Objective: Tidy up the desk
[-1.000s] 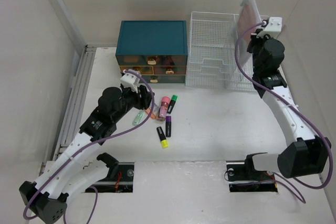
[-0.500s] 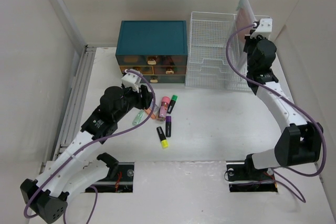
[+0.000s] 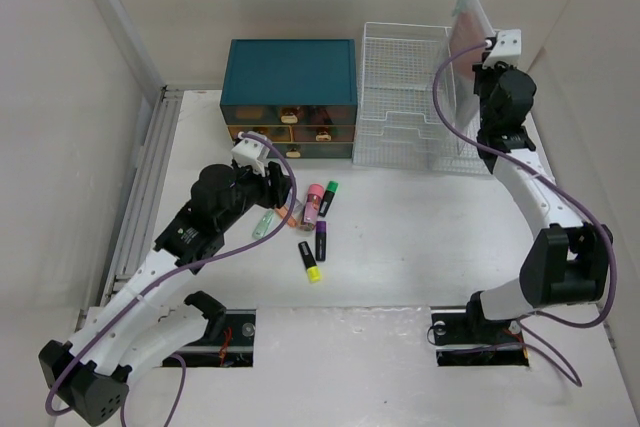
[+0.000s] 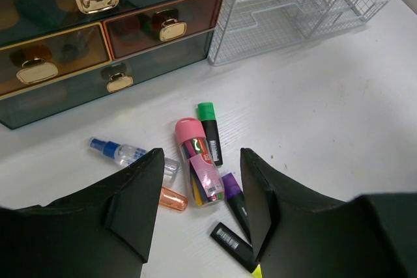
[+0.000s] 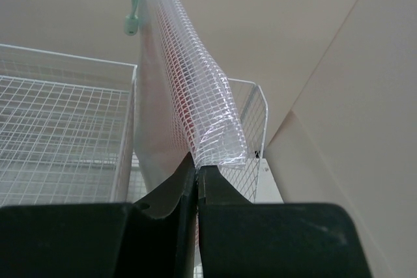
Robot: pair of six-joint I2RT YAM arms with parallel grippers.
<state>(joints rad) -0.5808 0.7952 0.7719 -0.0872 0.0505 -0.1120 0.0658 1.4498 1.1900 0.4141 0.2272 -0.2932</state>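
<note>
Right gripper [image 5: 197, 168] pinched tight on mesh pouch [image 5: 186, 89], upright over right end of wire rack [image 3: 400, 97]. Lower straight, keeping pouch vertical and off the wires. Left gripper [image 4: 201, 161] half-open, empty, over pens [image 3: 314, 219] front-left of rack. Desk [image 3: 430, 237] under rack.

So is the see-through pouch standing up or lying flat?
Upright: the mesh pouch stands on edge over the wire rack, pinched by the right end effector.

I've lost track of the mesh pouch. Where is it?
Top view, far right: the mesh pouch stands upright in the shut right gripper, over the right end of the white wire rack.
</note>
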